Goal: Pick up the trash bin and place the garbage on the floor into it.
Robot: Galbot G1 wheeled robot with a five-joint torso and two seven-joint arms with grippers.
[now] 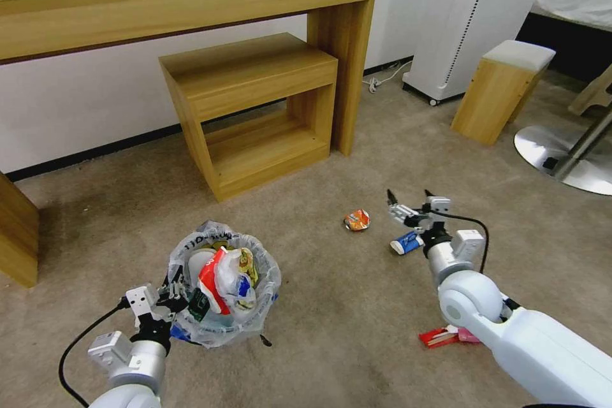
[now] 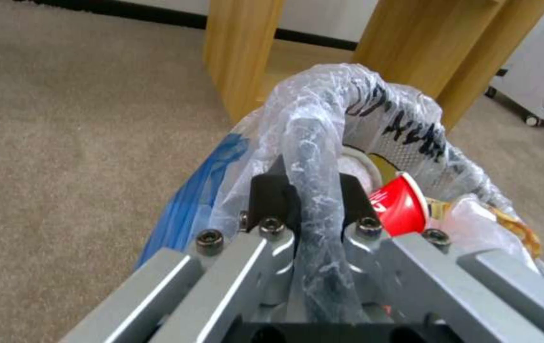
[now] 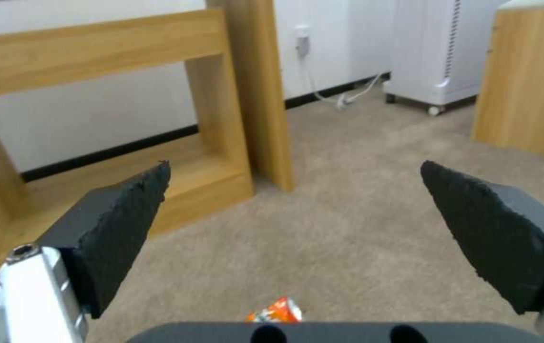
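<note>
The trash bin [image 1: 223, 293], lined with a clear printed bag and holding a red paper cup [image 2: 399, 204] and wrappers, hangs just above the beige floor [image 1: 331, 306] at lower left. My left gripper [image 1: 171, 290] is shut on its bagged rim [image 2: 313, 190]. On the floor lie a crushed orange can, a blue-white carton [image 1: 406, 243] and a red packet [image 1: 440, 336]. My right gripper [image 1: 409, 196] is open, hovering above the carpet beyond the carton and right of the orange can [image 3: 276, 310], nothing between its fingers [image 3: 119, 228].
A long wooden desk [image 1: 191, 0] with a low wooden shelf unit [image 1: 255, 108] under it stands against the wall. A small wooden stool [image 1: 500, 89], a white appliance on castors [image 1: 472, 19] and a round metal chair base [image 1: 561, 153] are at right.
</note>
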